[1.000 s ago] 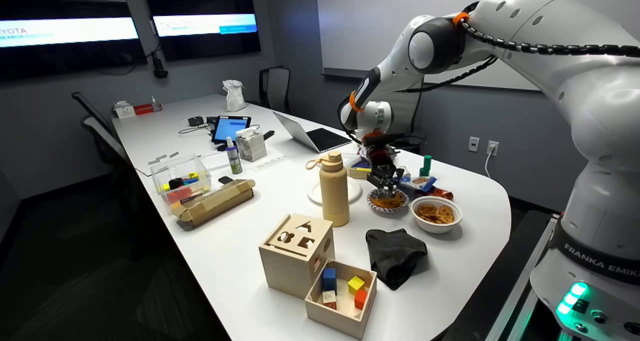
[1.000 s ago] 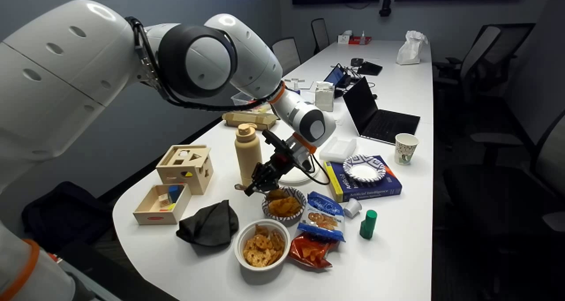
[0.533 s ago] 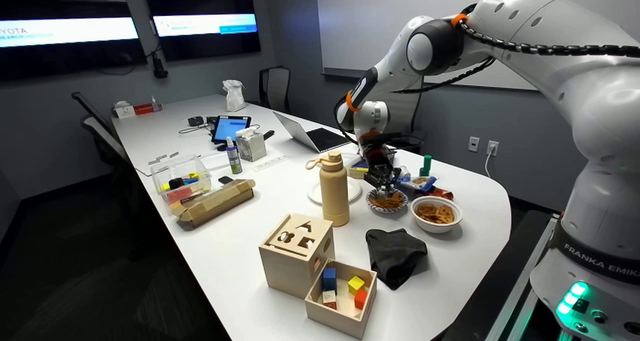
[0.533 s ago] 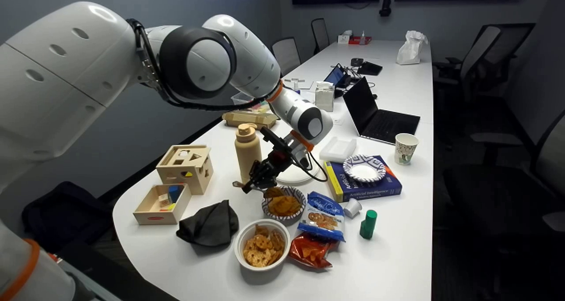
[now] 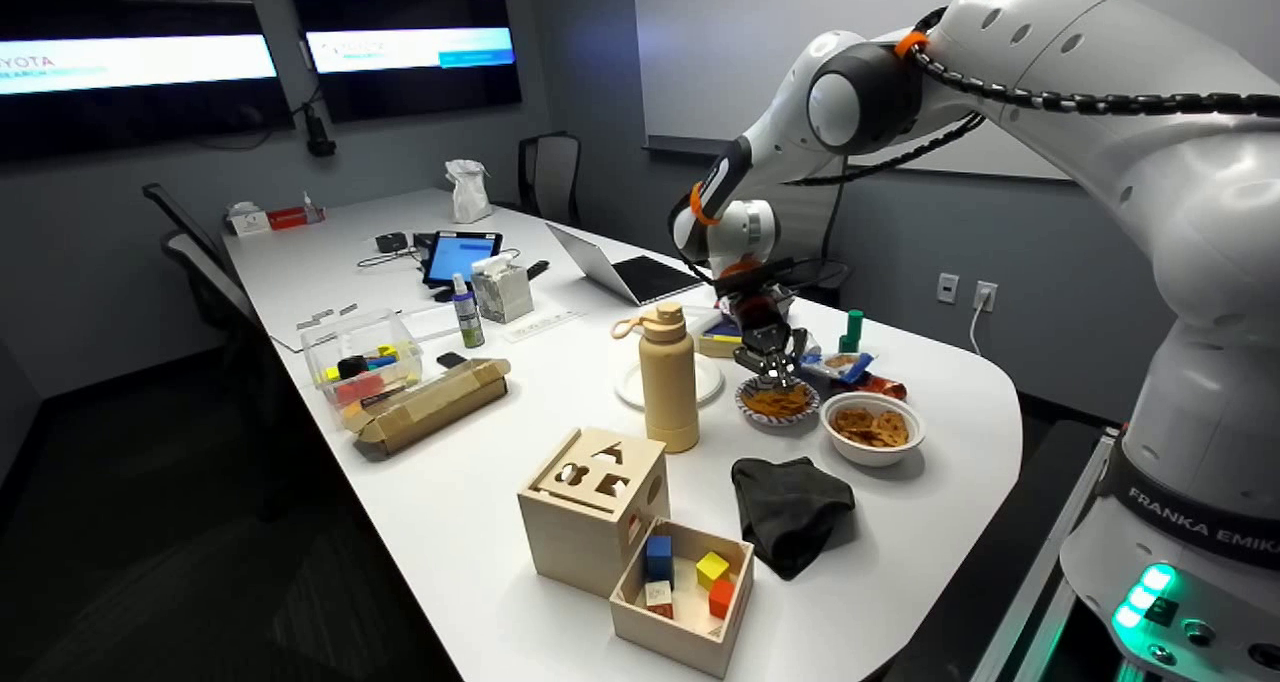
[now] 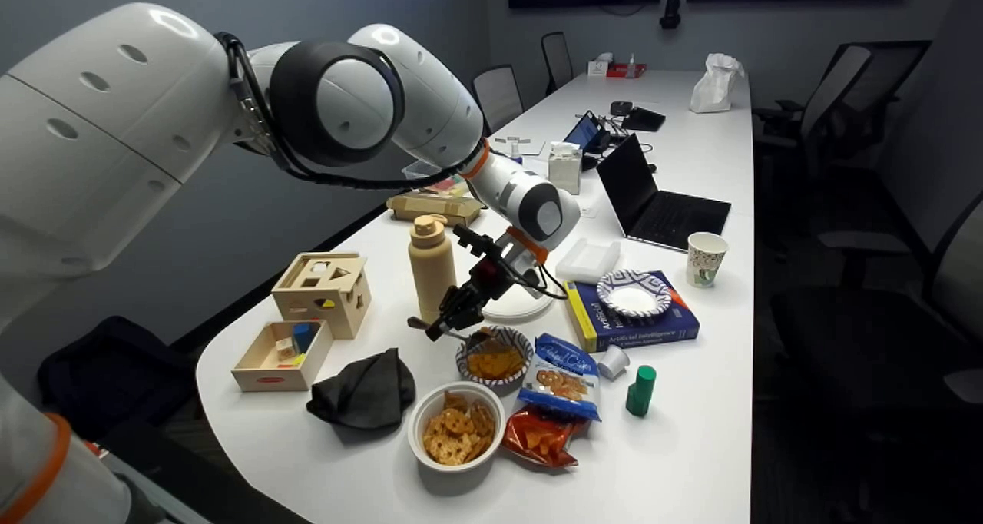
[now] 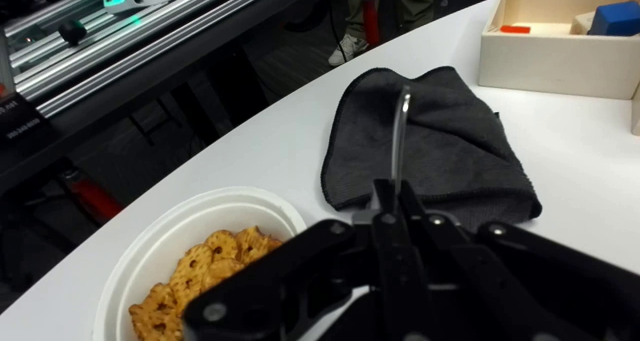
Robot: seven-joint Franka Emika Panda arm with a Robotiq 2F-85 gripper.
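Metal utensil [image 7: 398, 141] | clamped between fingers [image 7: 384, 196] | lower end at patterned bowl [image 6: 524, 349] of chips [image 6: 495, 363]

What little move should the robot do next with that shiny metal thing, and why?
Maybe lower the metal thing gently toward the chips. The gripper is shut on it, and its lower end slants over the rim of their patterned bowl, though I can't tell whether it touches them.
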